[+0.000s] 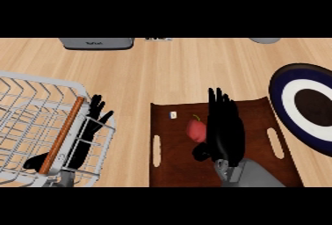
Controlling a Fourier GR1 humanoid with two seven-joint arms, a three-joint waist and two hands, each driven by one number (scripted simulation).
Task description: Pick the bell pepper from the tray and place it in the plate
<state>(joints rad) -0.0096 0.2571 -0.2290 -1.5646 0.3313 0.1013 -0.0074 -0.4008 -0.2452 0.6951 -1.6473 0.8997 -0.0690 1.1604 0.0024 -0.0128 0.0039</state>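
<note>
A dark brown rectangular tray (170, 145) lies near centre; the small red bell pepper (196, 129) sits on it. A dark-rimmed round plate (283, 94) lies right, a white wire basket (26, 110) left.

red bell pepper (196, 130) on brown tray (259, 176), plate (285, 94) ringed navy, white and seemingly dark brown, black hands.

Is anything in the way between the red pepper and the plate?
Only the right robot hand itself, beside the bell pepper on the plate's side. Past it lie bare tray and the plate, nothing else.
</note>
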